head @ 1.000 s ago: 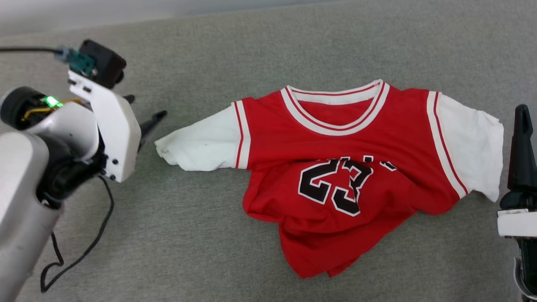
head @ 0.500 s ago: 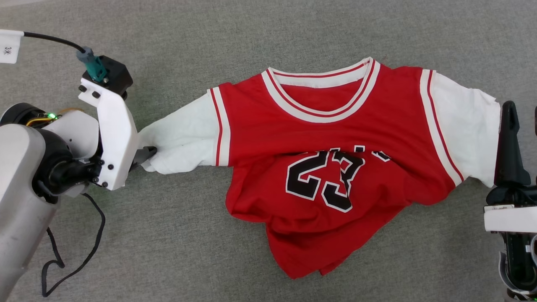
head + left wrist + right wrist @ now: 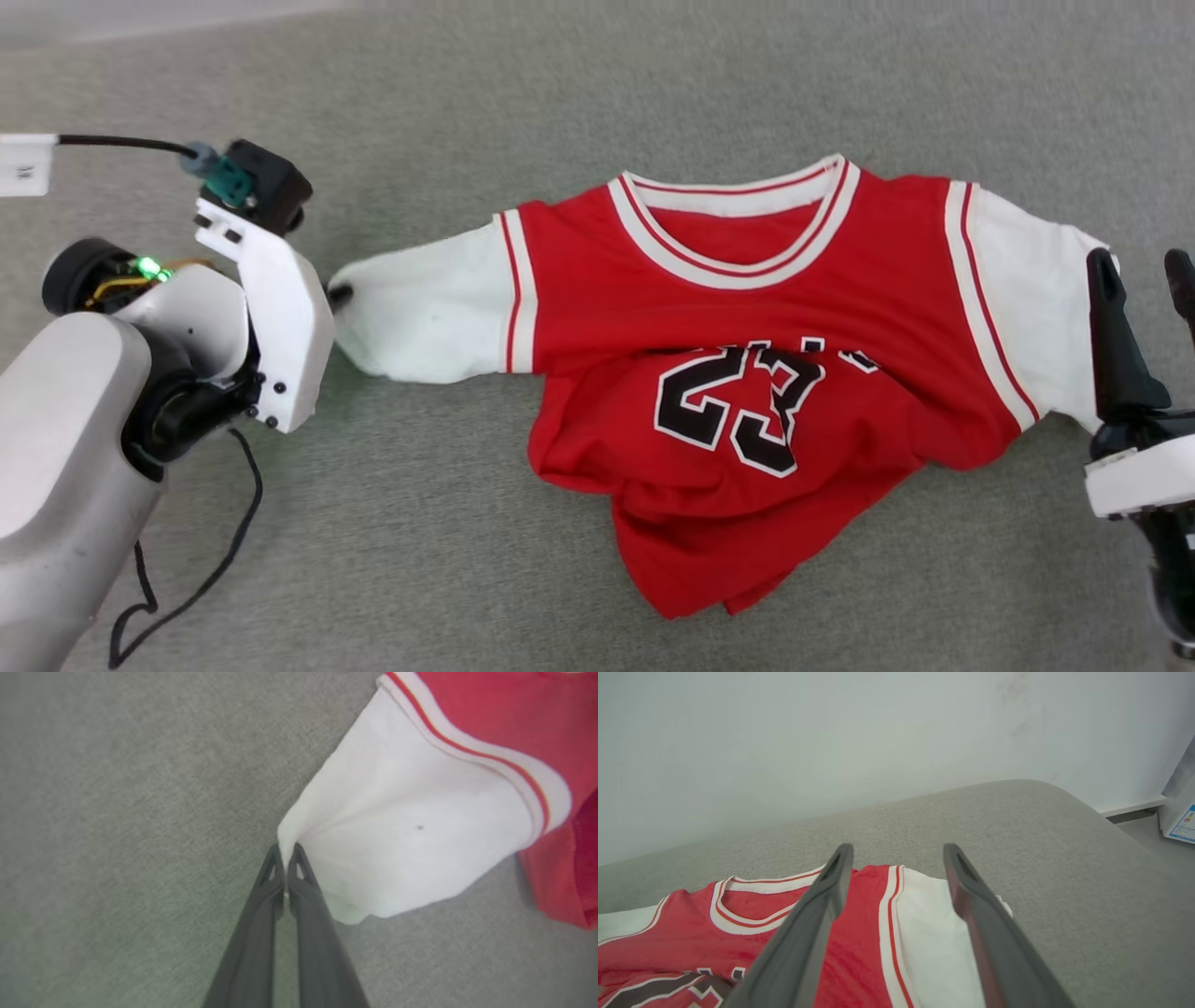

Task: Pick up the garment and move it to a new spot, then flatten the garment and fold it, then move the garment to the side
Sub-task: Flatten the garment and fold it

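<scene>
The garment [image 3: 747, 317] is a red jersey with white sleeves, a striped collar and a black "23", lying front up on the grey surface with its lower part crumpled. My left gripper [image 3: 334, 297] is shut on the tip of the left white sleeve [image 3: 402, 826], pinching the cloth between its dark fingers [image 3: 299, 877]. At the other white sleeve [image 3: 934, 947] my right gripper [image 3: 899, 854] stands open, its fingers [image 3: 1111, 327] beside and above the cloth.
The grey fabric surface [image 3: 392, 523] stretches around the garment. A black cable [image 3: 187, 579] hangs from my left arm. Behind the surface rises a pale wall [image 3: 831, 742]; past its rounded right edge stands a white box [image 3: 1178, 816].
My left gripper has reached the left sleeve and shut on its tip. The right gripper stays open by the right sleeve. The head camera has shifted.
</scene>
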### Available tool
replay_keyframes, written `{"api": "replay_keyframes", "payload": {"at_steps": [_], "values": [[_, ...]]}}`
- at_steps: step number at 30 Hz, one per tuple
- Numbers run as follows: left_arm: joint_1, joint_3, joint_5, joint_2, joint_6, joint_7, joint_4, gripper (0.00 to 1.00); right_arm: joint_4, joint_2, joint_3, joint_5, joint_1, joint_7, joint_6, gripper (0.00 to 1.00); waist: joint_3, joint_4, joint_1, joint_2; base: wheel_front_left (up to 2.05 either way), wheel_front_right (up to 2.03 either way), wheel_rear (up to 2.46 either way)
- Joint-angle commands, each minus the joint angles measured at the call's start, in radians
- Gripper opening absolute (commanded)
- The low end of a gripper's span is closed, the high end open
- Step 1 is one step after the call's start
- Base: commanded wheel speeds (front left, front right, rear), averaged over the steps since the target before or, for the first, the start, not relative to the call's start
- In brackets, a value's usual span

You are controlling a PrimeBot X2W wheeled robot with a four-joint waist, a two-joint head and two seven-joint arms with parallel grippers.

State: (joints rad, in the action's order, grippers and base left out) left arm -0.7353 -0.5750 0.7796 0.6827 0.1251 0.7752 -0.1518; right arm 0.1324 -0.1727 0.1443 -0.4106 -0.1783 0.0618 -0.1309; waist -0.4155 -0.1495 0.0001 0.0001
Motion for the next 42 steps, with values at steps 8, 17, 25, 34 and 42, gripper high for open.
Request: {"api": "replay_keyframes", "payload": {"at_steps": [8, 17, 25, 34, 42], "values": [[0.032, -0.010, -0.052, 0.022, 0.004, -0.168, 0.134, 0.00, 0.001, -0.142, 0.050, 0.014, -0.033, 0.379, 0.000, 1.00, 0.066, 0.078, -0.0001, -0.0001, 0.00, 0.00, 0.00], [0.061, 0.006, -0.048, 0.046, -0.019, -0.197, 0.400, 0.00, -0.053, -0.301, 0.118, 0.015, -0.144, 0.875, 0.000, 1.00, 0.015, 0.161, -0.0001, -0.0001, 0.00, 0.00, 0.00], [0.068, -0.001, -0.072, 0.047, -0.041, -0.200, 0.557, 0.00, -0.179, -0.373, 0.125, 0.083, -0.269, 1.030, 0.000, 1.00, -0.050, 0.217, -0.0001, -0.0001, 0.00, 0.00, 0.00], [0.039, -0.026, -0.105, 0.023, -0.039, -0.209, 0.613, 0.00, -0.339, -0.335, 0.118, 0.129, -0.268, 1.004, 0.000, 1.00, -0.100, 0.265, -0.0001, -0.0001, 0.00, 0.00, 0.00], [0.047, -0.027, -0.103, 0.025, -0.041, -0.220, 0.597, 0.00, -0.444, -0.311, 0.074, 0.105, -0.258, 0.948, -0.001, 0.00, -0.107, 0.274, -0.0001, -0.0001, 0.00, 0.00, 0.00]]}}
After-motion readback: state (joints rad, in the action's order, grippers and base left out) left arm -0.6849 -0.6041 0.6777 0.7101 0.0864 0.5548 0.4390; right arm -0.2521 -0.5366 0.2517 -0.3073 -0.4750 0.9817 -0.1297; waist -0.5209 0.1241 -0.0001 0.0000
